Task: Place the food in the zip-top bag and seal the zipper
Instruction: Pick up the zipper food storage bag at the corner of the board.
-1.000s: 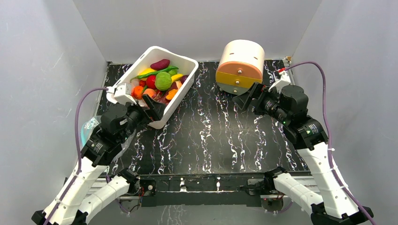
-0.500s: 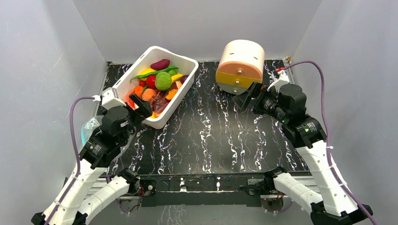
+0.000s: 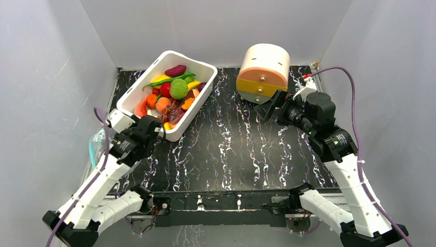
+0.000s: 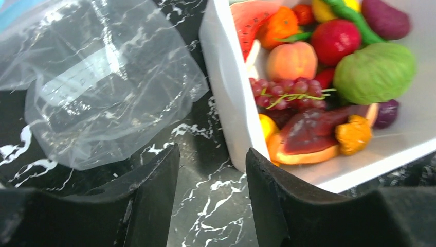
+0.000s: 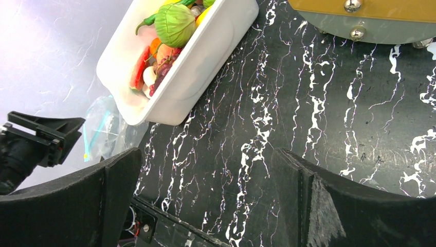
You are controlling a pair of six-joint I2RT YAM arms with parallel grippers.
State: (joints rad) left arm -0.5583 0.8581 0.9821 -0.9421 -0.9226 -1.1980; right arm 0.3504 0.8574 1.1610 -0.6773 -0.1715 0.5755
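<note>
Food heaped in white bin, ahead-right of left gripper; clear bag ahead-left, seemingly empty. Left jaws half apart, empty; right gripper wide. Judged step: first pick. Next: reach into bin, grip one piece.

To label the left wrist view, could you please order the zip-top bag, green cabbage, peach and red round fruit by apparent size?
1. zip-top bag, by far the largest.
2. green cabbage.
3. peach and red round fruit look about alike, so I would not rank them.
</note>
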